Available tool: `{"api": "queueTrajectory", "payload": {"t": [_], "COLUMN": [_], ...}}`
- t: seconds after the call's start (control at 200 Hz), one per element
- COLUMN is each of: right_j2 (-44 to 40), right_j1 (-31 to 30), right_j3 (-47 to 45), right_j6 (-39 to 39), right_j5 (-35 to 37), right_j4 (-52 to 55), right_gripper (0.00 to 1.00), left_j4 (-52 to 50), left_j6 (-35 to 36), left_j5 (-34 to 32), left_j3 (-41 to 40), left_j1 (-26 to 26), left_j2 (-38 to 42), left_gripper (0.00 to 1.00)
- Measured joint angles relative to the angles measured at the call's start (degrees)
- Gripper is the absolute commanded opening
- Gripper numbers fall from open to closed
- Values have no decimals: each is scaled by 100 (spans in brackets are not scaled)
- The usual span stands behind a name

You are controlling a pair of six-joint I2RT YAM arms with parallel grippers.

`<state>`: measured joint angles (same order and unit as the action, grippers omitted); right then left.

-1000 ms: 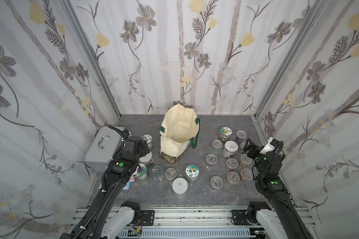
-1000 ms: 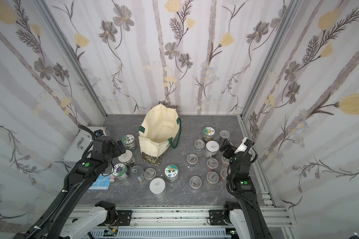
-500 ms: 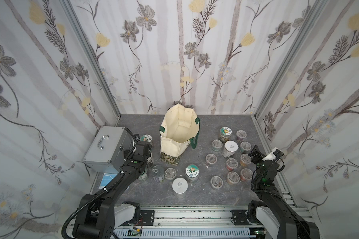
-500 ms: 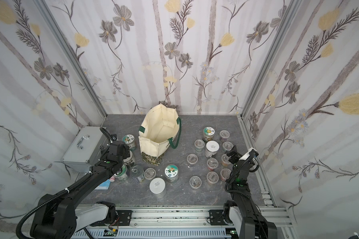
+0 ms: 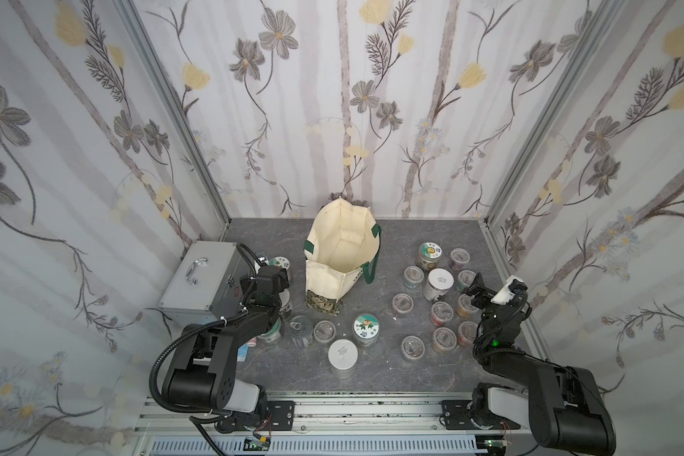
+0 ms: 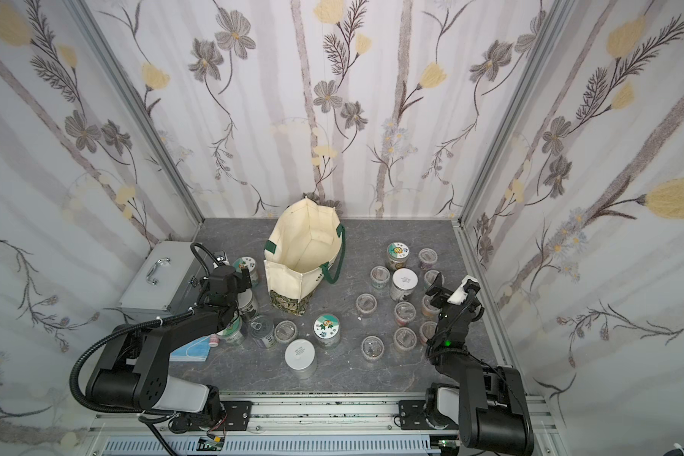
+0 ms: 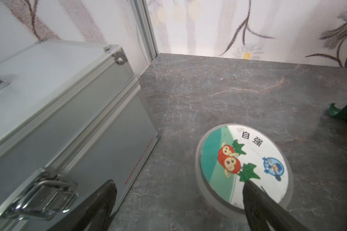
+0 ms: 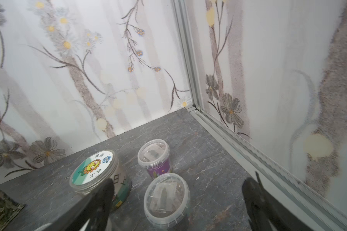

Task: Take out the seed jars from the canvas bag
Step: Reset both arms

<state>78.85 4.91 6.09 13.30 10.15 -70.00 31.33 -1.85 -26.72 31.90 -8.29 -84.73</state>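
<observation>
— Starting with both top views: canvas bag (image 5: 342,252) where?
— Standing open in the middle of the table (image 5: 391,369), toward the far wall. Seed jars (image 5: 439,281) out around it, most to the right, some near and left. Left gripper (image 5: 273,276) spread wide beside the metal case (image 5: 202,284); right gripper (image 6: 435,286) wide above the right cluster.
— Left wrist?
— Fingers (image 7: 102,200) far apart, gripping nothing; green-lidded jar (image 7: 242,166) upright beneath one tip, case off to the other side.
— Right wrist?
— Wide again, nothing clamped; clear-lidded jar (image 8: 164,198) low between the tips, contact unclear.
</observation>
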Motion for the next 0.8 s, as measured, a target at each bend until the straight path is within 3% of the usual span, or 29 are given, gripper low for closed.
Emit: {"api": "queueTrajectory", "payload": {"t": [0.14, 0.285, 0.48, 0.799], "right_j2": [739, 599, 739, 758], "right_j1": [-264, -262, -232, -216], "right_j3": [-404, -273, 310, 442], "right_j6": [-422, -573, -688, -737], "right_j5": [-330, -339, -555, -828], "right_j4": [-1104, -1318, -957, -533], "right_gripper": [100, 100, 100, 100], "left_j4": [962, 1665, 2511, 2564], "left_j6": [63, 160, 264, 317], "left_j5": [140, 306, 632, 883], "left_j3": [-149, -527, -1060, -1069], "left_j1": [9, 42, 57, 114], "left_j2": [-354, -286, -164, -168], "left_gripper": [100, 100, 100, 100]}}
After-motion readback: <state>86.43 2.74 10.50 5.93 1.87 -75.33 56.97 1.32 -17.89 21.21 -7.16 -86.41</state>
